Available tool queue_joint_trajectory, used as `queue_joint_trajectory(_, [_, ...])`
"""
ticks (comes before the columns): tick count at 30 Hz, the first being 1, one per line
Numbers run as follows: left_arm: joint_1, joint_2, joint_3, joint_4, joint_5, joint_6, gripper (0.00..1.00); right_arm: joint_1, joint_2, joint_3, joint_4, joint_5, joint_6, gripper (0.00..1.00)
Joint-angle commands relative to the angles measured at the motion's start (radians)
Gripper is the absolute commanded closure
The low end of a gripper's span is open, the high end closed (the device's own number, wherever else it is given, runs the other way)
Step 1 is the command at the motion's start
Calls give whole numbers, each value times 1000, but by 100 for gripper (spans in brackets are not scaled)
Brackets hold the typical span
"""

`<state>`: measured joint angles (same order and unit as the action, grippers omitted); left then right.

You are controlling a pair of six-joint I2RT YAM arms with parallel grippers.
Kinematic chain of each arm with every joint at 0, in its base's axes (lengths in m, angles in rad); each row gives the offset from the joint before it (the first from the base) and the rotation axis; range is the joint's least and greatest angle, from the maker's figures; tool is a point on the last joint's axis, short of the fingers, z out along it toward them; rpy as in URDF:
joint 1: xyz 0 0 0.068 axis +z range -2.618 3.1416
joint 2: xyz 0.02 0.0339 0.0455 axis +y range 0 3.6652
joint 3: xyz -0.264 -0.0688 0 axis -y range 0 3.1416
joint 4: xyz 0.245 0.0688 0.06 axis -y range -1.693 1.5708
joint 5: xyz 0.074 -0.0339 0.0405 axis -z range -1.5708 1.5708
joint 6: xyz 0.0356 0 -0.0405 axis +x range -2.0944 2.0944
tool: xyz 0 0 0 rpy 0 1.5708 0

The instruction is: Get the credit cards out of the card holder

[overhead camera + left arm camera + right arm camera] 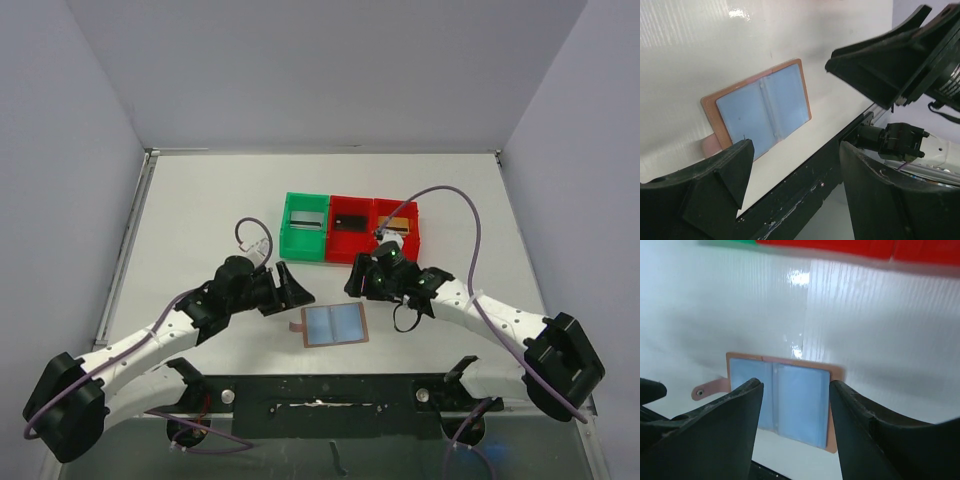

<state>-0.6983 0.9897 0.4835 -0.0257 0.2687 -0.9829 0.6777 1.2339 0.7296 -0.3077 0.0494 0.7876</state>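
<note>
The card holder [335,325] lies open flat near the table's front edge, with a tan border, light blue lining and its snap tab to the left. No card shows in it. A silvery grey card [308,222] lies in the green bin, a dark card [350,224] in the middle red bin, and a gold card [398,225] in the right red bin. My left gripper [293,290] hovers open and empty to the upper left of the card holder [760,107]. My right gripper [360,280] is open and empty just behind the card holder [795,400].
A green bin [303,250] and two red bins [350,252] [395,204] stand in a row behind the grippers. The black base rail [320,400] runs along the near edge. White walls enclose the table on three sides.
</note>
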Motion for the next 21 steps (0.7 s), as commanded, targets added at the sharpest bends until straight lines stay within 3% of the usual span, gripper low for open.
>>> queue_joint_trajectory(1, [-14, 39, 50, 41, 17, -3, 33, 64, -33, -51, 60, 11, 149, 44])
queue_joint_trajectory(15, [-115, 199, 103, 35, -5, 11, 33, 110, 8, -104, 106, -50, 194, 47])
queue_joint_trajectory(21, [-143, 274, 137, -5, -39, 29, 37, 125, 50, -76, 14, 2, 216, 49])
